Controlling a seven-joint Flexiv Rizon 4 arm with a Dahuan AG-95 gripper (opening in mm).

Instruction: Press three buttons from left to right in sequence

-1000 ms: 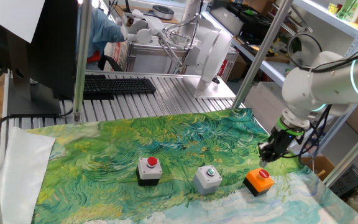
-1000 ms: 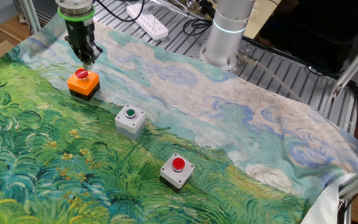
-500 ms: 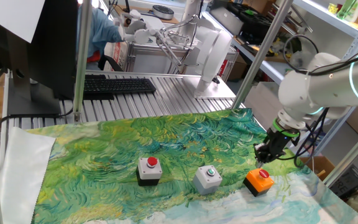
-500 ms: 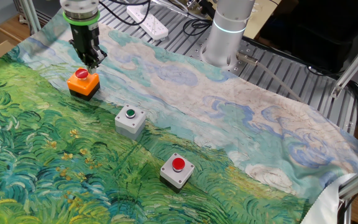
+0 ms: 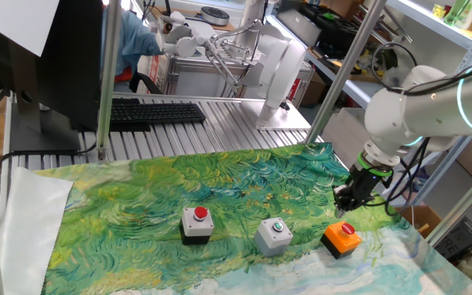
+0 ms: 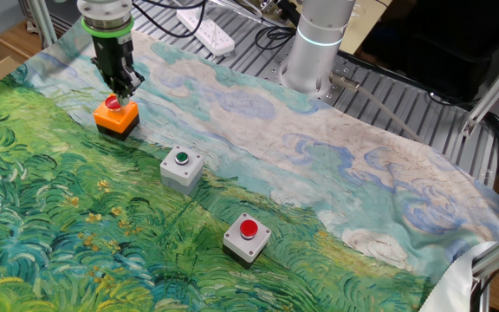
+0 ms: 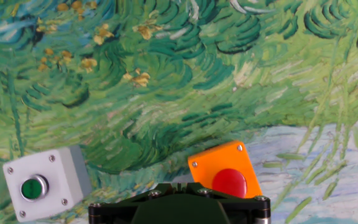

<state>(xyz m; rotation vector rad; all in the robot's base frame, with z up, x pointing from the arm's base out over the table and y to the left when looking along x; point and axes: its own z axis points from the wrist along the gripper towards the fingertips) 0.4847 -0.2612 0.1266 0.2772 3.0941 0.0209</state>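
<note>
Workshop setting: metal frame posts, shelving to one side, a black keyboard (image 5: 156, 112) on the slatted tabletop (image 5: 220, 131) behind the work area. A painted-pattern cloth (image 5: 179, 192) in greens and pale blues covers the near part of the tabletop.

Buttons counted: three boxes, in a rough row on the cloth, each well apart from its neighbour.
- One black-and-white box with red button (image 5: 197, 223), leftmost in the view with the keyboard.
- One grey box with green button (image 5: 274, 234), middle.
- One orange box with red button (image 5: 341, 238), rightmost, close to the cloth's edge.

One arm, one gripper (image 6: 123, 84). It points straight down and hangs just above the orange box, tip near the red cap; no contact is visible. Jaws clenched, holding nothing; the hand view shows only the gripper body at the bottom edge, with the red cap directly ahead of it and the grey box off to one side.

Judged step: pressing the last button in the left-to-right order. Whether the first two are already pressed cannot be read from the boxes themselves.

To do it well: centre the shut tip over the red cap rather than the orange housing, come down vertically, press only as far as the cap travels, then lift clear straight up. An off-centre push could tip or slide the light box on the loose cloth.
</note>
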